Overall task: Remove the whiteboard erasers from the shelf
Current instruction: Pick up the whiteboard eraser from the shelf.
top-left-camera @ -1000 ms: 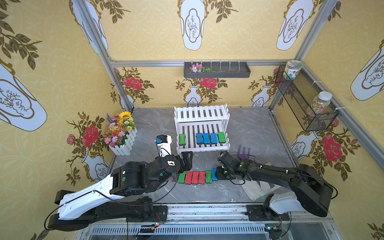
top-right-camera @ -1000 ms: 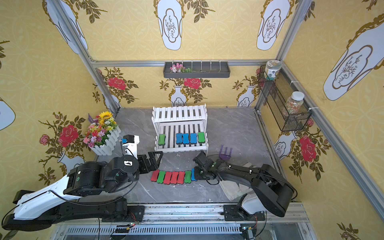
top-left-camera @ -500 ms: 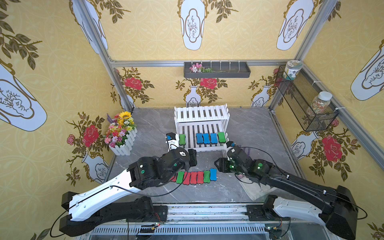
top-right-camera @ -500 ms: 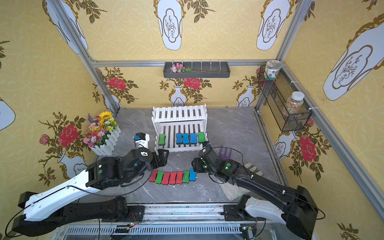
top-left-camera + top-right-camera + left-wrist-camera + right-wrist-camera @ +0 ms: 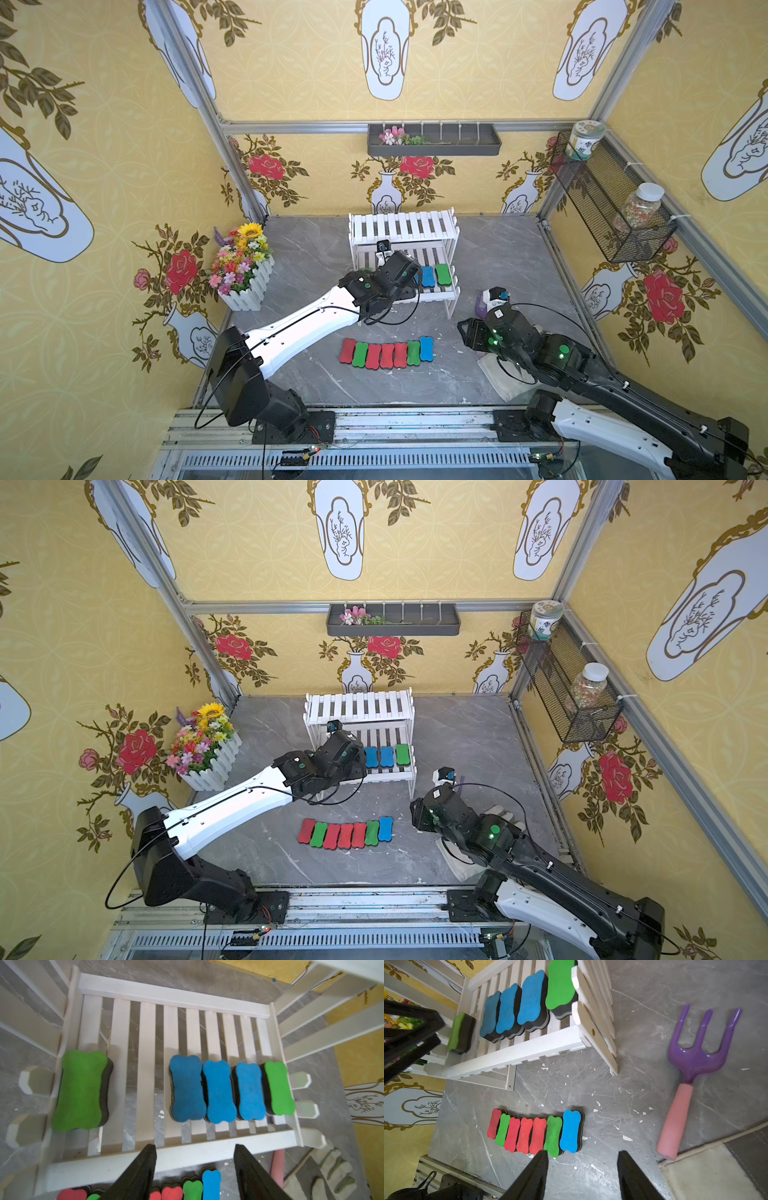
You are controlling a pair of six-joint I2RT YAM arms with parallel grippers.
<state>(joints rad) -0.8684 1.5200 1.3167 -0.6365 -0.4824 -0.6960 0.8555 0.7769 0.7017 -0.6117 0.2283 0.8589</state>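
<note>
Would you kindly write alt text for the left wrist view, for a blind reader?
A white slatted shelf holds a lone green eraser at one end, and three blue erasers and a second green eraser packed together at the other. The left pincer, open and empty, faces the blue ones; more erasers lie on the table.

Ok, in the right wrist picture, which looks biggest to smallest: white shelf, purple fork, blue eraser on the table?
Largest: white slatted shelf.
Then: purple plastic garden fork with pink handle.
Smallest: blue bone-shaped foam eraser ending the row.
</note>
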